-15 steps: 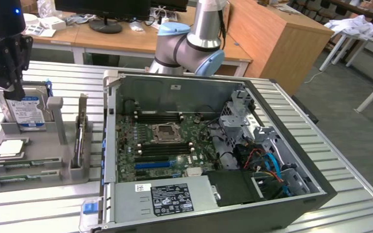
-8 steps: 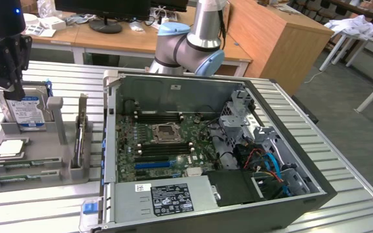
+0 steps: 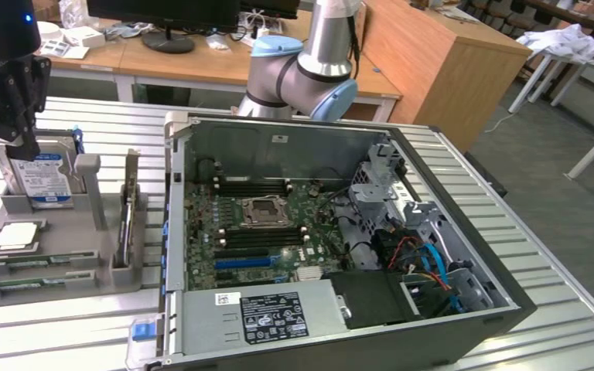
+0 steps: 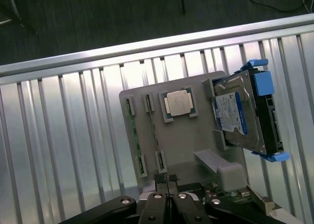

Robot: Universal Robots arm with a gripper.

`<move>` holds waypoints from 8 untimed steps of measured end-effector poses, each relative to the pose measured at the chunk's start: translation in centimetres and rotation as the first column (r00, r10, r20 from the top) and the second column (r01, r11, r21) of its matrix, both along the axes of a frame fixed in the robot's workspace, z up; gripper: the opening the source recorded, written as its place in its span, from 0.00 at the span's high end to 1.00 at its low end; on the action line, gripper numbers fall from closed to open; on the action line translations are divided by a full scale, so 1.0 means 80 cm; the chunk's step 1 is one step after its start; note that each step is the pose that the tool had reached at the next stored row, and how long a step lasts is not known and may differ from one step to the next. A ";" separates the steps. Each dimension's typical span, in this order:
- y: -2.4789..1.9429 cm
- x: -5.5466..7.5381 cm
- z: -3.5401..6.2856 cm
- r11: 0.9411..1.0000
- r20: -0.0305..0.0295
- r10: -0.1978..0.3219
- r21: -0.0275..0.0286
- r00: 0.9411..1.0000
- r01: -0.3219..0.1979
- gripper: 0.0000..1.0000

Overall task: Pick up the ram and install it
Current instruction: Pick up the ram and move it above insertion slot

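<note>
one grey plastic tray point(image 4: 182, 144) sits on the ribbed metal worktop point(image 3: 49, 340), at the exterior view's left of one open, dark metal computer case point(image 3: 276, 145). the tray carries five parts, including an upright circuit card. two long, thin green ram sticks point(image 4: 132, 120) stand on edge, side by side, in its narrow slots. one square silver processor chip point(image 4: 179, 104) lies flat in a recess just beside them. one silver hard drive point(image 4: 243, 115) with a blue label and blue side rails stands upright in the rack at the tray's far side. the case holds one green motherboard point(image 3: 266, 232) and bundles of cables. the black claw point(image 4: 167, 182) hangs over the tray with its fingertips pressed together, gripping nothing, apart from both ram sticks.
</note>
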State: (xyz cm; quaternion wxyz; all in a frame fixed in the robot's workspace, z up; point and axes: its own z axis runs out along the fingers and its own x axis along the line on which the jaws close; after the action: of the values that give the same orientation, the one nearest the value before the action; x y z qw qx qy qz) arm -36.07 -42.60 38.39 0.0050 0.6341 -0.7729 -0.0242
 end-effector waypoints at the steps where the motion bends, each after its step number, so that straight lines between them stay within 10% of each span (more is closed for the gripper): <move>1: 0.0000 0.000 0.000 1.000 0.000 0.000 0.000 1.000 0.000 0.89; 8: 0.0000 0.000 0.000 1.000 0.000 0.000 0.000 1.000 0.000 0.77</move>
State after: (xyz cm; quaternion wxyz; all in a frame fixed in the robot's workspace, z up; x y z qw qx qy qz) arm -36.07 -42.60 38.39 0.0050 0.6341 -0.7728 -0.0242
